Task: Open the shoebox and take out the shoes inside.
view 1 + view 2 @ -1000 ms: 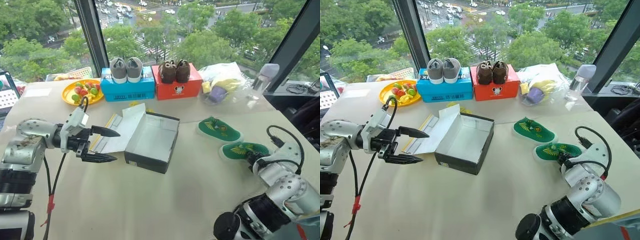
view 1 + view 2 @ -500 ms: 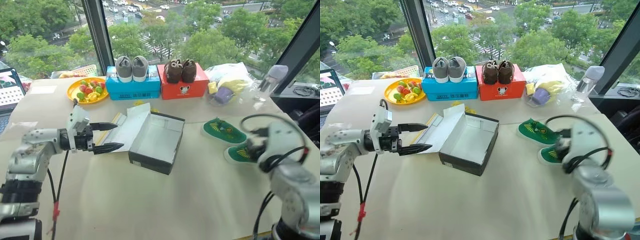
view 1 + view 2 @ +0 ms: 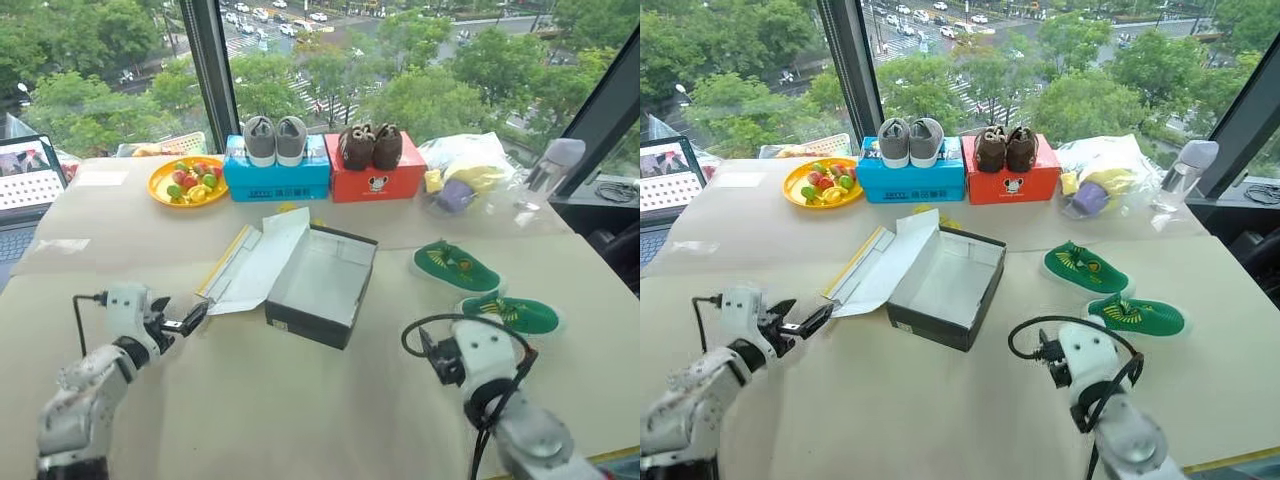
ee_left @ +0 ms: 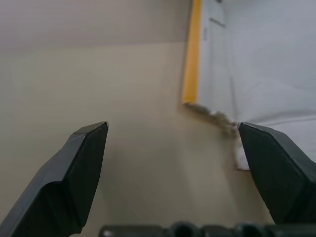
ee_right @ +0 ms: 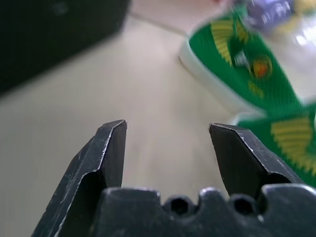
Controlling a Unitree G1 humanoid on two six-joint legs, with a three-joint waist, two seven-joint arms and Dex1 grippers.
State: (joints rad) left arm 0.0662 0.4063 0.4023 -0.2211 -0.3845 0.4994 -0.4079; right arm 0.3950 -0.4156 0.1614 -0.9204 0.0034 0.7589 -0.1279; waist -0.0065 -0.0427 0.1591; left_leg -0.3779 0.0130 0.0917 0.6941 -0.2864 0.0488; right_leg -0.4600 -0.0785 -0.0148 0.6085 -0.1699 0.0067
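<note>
The shoebox [image 3: 322, 291] stands open mid-table, black-sided, white and empty inside. Its lid [image 3: 256, 262] lies flipped out to the left, with a yellow edge [image 4: 191, 59] showing in the left wrist view. Both green shoes [image 3: 456, 267] [image 3: 516, 315] rest on the table right of the box, white soles down. My left gripper [image 3: 192, 318] is open, low over the table just left of the lid's near corner, holding nothing. My right gripper [image 5: 168, 126] is open and empty, low at the front right, with the shoes [image 5: 237, 64] ahead of it and the box's black side [image 5: 54, 39] beside it.
At the back by the window stand a blue box [image 3: 277, 176] with grey shoes and a red box [image 3: 378, 176] with brown shoes. A yellow fruit plate [image 3: 188, 181] and a laptop [image 3: 30, 185] are at the back left; a plastic bag [image 3: 465, 170] and a bottle [image 3: 556, 165] are at the back right.
The left arm has sunk toward the table. The left gripper dropped and drew back left from the lid. The right hand came away from the near shoe toward the middle front. The camera shifted too.
</note>
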